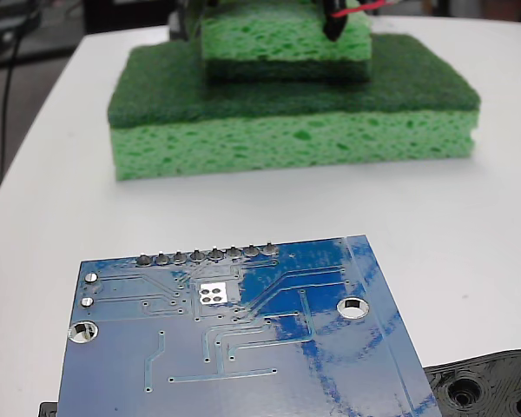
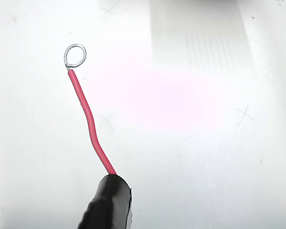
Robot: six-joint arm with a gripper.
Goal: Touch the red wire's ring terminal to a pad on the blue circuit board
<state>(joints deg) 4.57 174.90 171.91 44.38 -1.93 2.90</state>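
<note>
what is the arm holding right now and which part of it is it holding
The red wire, held at its lower end inside a black sleeve; the ring terminal hangs free. The fingers themselves aren't visible.

2 stacked green sponges (image 1: pixel 295 122) on white table (image 1: pixel 469 208), black plastic part (image 1: pixel 491 387).

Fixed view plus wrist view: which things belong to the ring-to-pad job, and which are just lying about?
Job:
- red wire
- ring terminal
- pad
- blue circuit board

Lying about:
- green sponges, stacked behind the board
- black plastic part, at the board's right corner in the fixed view
- white table
</note>
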